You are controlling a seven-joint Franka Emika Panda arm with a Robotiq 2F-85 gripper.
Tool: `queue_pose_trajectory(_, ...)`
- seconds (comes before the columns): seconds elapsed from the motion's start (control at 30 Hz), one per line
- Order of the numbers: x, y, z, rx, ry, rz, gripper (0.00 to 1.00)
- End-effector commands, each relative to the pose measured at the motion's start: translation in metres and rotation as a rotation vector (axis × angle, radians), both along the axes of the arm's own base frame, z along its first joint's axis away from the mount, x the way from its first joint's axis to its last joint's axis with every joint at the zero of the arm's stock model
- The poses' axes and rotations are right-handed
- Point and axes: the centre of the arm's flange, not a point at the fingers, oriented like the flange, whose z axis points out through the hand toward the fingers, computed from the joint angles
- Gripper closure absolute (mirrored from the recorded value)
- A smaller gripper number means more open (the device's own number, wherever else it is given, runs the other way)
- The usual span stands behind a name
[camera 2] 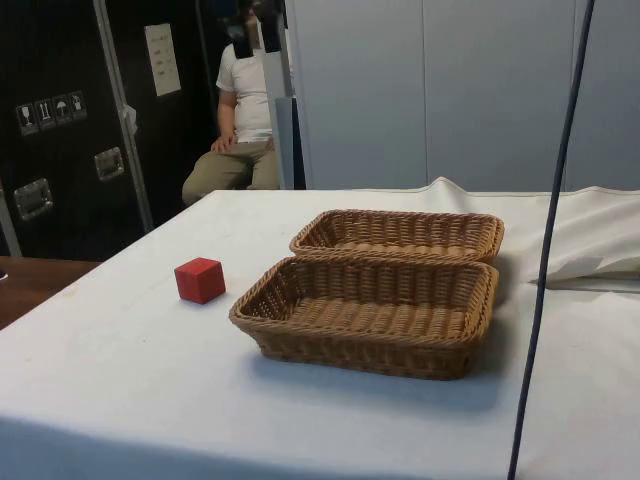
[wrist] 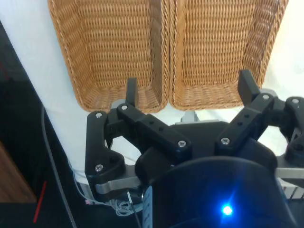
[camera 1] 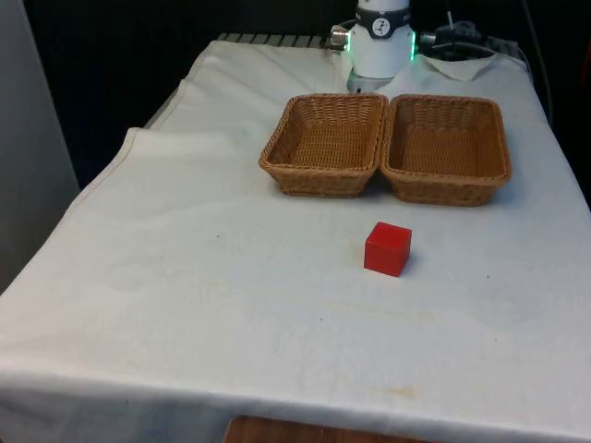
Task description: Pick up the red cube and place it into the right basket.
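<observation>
The red cube (camera 1: 387, 248) rests on the white cloth, in front of the gap between two wicker baskets and a little apart from them. In the side view the cube (camera 2: 200, 279) stands beside the nearer basket's corner. The right basket (camera 1: 443, 191) and the left basket (camera 1: 323, 182) touch side by side, both with nothing in them. The nearer basket (camera 2: 370, 350) in the side view is the right one. In the wrist view my gripper (wrist: 190, 88) hangs open high over the baskets' ends, fingers (wrist: 131, 90) spread wide, nothing between them.
A person (camera 2: 243, 110) sits beyond the table's far side in the side view. A dark cable (camera 2: 550, 250) hangs down close to the side camera. The robot's base (camera 1: 380, 41) stands behind the baskets. The cloth lies folded at the table's end (camera 2: 600, 240).
</observation>
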Motion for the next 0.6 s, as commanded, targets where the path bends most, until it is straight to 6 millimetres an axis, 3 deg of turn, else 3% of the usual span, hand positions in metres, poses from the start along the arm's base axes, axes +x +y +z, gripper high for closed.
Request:
queue_pose_trajectory(0.0,0.002,0.002,-0.001,-0.003,-0.002,-0.002,0.00)
queue_pose_trajectory(0.07,0.015,0.008,-0.005,-0.013,0.000,-0.010,0.00)
queue_pose_trajectory(0.57,0.059,0.029,-0.023,-0.046,-0.010,-0.024,0.00)
